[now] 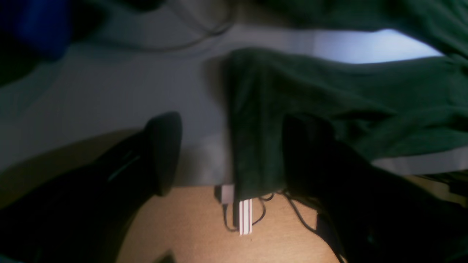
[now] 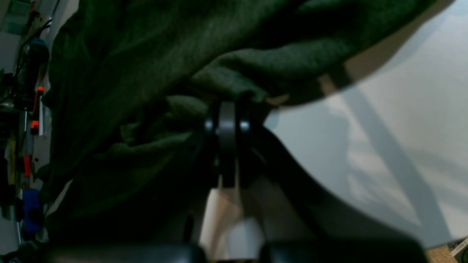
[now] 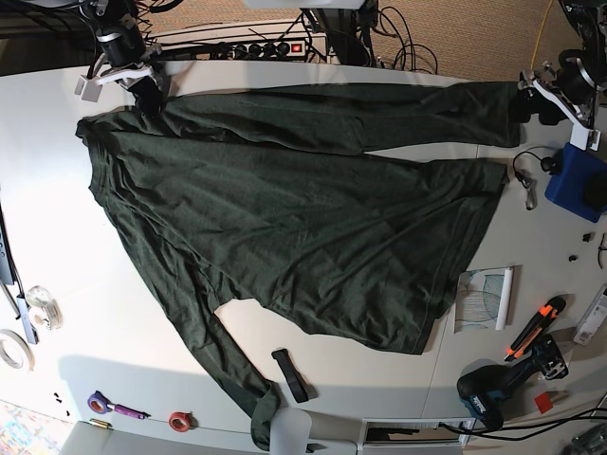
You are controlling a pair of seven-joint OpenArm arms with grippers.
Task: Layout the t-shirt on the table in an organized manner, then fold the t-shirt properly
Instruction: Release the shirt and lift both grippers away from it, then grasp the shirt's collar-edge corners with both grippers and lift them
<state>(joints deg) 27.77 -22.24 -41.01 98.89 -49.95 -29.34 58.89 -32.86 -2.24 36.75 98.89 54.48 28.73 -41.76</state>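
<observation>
Found the t-shirt (image 3: 285, 199) opened out over the surface (image 3: 57, 246), long axis running hand to hand along the far edge. Pinched one far corner in the right hand (image 2: 226, 109); straddled the opposite corner with the left hand (image 1: 234, 120), spread wide, cloth between but unclamped.

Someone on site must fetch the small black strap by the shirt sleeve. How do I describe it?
Find the dark green t-shirt spread over the white table and follow its long sleeve toward the base view's bottom edge. Just right of that sleeve lies the black strap, short and flat: the only black item there, unlike the red tape roll further left.
</observation>
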